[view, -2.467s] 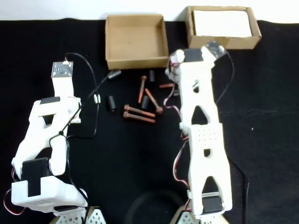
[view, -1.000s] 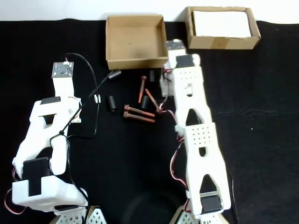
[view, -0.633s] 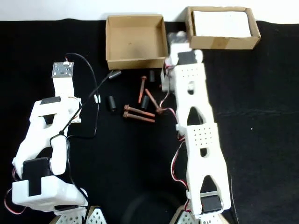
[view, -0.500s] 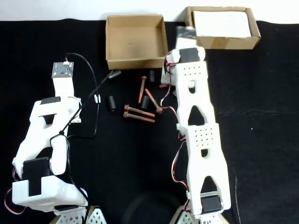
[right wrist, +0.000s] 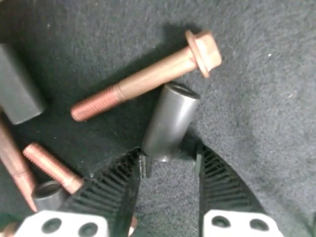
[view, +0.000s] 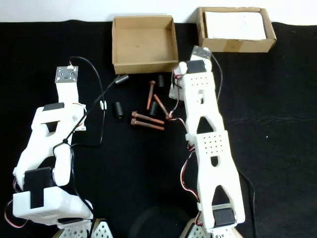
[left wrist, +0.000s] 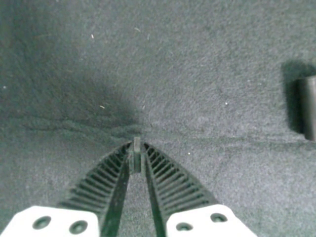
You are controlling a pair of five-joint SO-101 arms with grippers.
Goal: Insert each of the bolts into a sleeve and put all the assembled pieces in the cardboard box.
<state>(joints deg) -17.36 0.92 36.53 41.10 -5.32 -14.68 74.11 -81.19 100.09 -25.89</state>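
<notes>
The right pincer (right wrist: 170, 163) is released, its ribbed fingers spread, low over the black desk (view: 277, 124) just off the cardboard box (view: 143, 65), by the front corner nearest the right arm. A dark sleeve (right wrist: 170, 123) lies flat on the cloth with its near end right at the gap between the fingertips. It is not squeezed. A copper bolt (right wrist: 148, 81) lies just beside the sleeve's far end.

In front of the box, on the side facing the arms, a pair of bolts (view: 147, 118) lies side by side among more bolts and sleeves.

The left pincer (left wrist: 137, 158) is clenched on nothing, tips together above bare cloth, well off the box toward the left arm's side, with a loose sleeve (left wrist: 308, 113) near it.

A second box (view: 237, 45), with a white sheet inside, stands beside the cardboard box.
</notes>
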